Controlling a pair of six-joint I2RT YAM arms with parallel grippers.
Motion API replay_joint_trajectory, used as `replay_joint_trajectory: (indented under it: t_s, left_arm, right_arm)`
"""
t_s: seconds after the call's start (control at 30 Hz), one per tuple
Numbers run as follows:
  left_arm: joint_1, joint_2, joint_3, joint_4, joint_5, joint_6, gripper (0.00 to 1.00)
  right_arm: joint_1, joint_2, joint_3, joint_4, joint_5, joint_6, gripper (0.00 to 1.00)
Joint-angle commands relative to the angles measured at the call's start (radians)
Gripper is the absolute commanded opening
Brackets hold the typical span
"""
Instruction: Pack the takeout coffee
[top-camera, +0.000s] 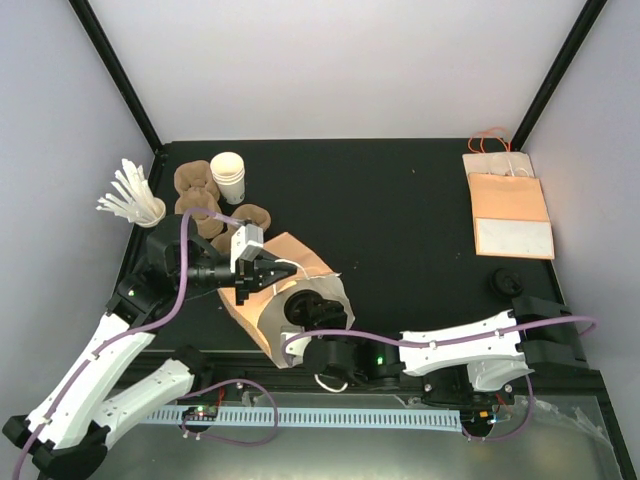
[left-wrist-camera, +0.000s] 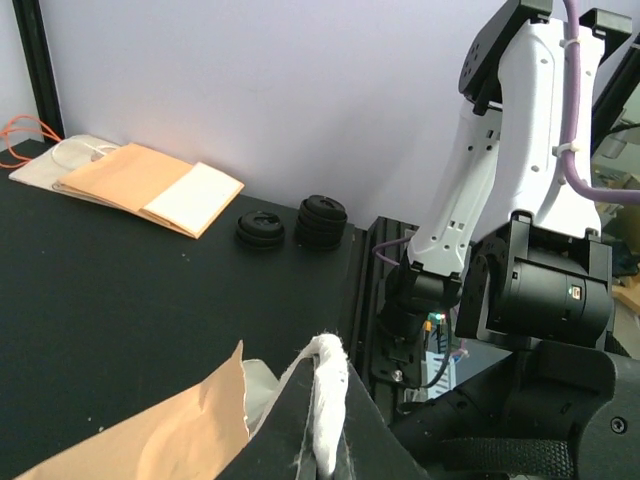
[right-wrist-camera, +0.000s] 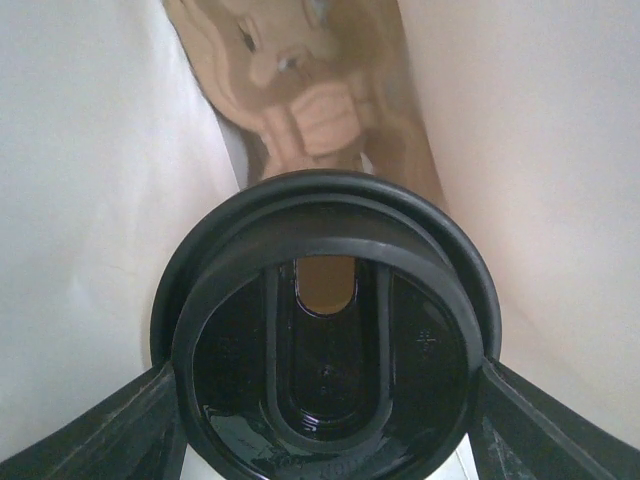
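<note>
Black table (top-camera: 420, 210), brown bag (top-camera: 300, 258): takeout coffee (right-wrist-camera: 325, 370) (black-lidded) between fingers (right-wrist-camera: 95, 440) of right gripper (right-wrist-camera: 325, 435)

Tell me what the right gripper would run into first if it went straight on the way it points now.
The right gripper, holding the takeout coffee, points into the brown paper bag. Straight ahead is the brown moulded cup carrier inside the bag, likely the first contact; how far off is unclear.

Black-lidded takeout coffee (right-wrist-camera: 325, 350) in the right pincer (right-wrist-camera: 325, 430) — deep inside the white-lined bag (right-wrist-camera: 80, 200)
</note>
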Motion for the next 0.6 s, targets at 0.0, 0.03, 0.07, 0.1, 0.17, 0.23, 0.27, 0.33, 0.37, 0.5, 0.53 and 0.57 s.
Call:
replay_joint_trajectory:
  t_s: [0.0, 0.03, 0.07, 0.1, 0.17, 0.23, 0.27, 0.33, 0.37, 0.5, 0.53, 0.57]
  left_arm:
    - [-0.005, 0.007, 0.044, 0.017, 0.051, -0.001, 0.02]
    - [-0.005, 0.012, 0.042, 0.016, 0.076, 0.005, 0.02]
    - [-0.005, 0.017, 0.04, 0.008, 0.104, 0.014, 0.02]
    - [-0.005, 0.027, 0.04, -0.01, 0.129, 0.024, 0.02]
    - [-0.004, 0.043, 0.04, -0.045, 0.167, 0.053, 0.02]
    - [-0.004, 0.052, 0.032, -0.071, 0.205, 0.078, 0.01]
    - [-0.005, 0.054, 0.025, -0.077, 0.223, 0.09, 0.02]
    - [-0.005, 0.052, 0.011, -0.093, 0.237, 0.109, 0.02]
    - [-0.005, 0.052, 0.005, -0.1, 0.235, 0.119, 0.02]
    - [-0.005, 0.056, 0.008, -0.107, 0.234, 0.135, 0.02]
    - [-0.005, 0.058, 0.013, -0.105, 0.231, 0.136, 0.02]
    - [-0.005, 0.058, 0.02, -0.105, 0.229, 0.137, 0.02]
  right_arm:
    - [-0.002, -0.016, 0.014, -0.002, -0.008, -0.051, 0.45]
    - [-0.007, -0.017, 0.025, -0.007, -0.009, -0.06, 0.45]
    - [-0.014, -0.019, 0.038, -0.016, -0.017, -0.067, 0.45]
    - [-0.019, -0.022, 0.055, -0.034, -0.033, -0.073, 0.45]
    - [-0.027, -0.024, 0.091, -0.062, -0.071, -0.086, 0.45]
    - [-0.03, -0.013, 0.126, -0.097, -0.1, -0.095, 0.45]
    - [-0.029, 0.0, 0.146, -0.113, -0.106, -0.096, 0.45]
    - [-0.03, 0.028, 0.189, -0.154, -0.123, -0.096, 0.44]
    - [-0.03, 0.042, 0.217, -0.173, -0.131, -0.094, 0.44]
    - [-0.029, 0.068, 0.279, -0.214, -0.176, -0.09, 0.43]
    - [-0.03, 0.07, 0.289, -0.216, -0.187, -0.092, 0.43]
    - [-0.03, 0.073, 0.295, -0.215, -0.194, -0.096, 0.43]
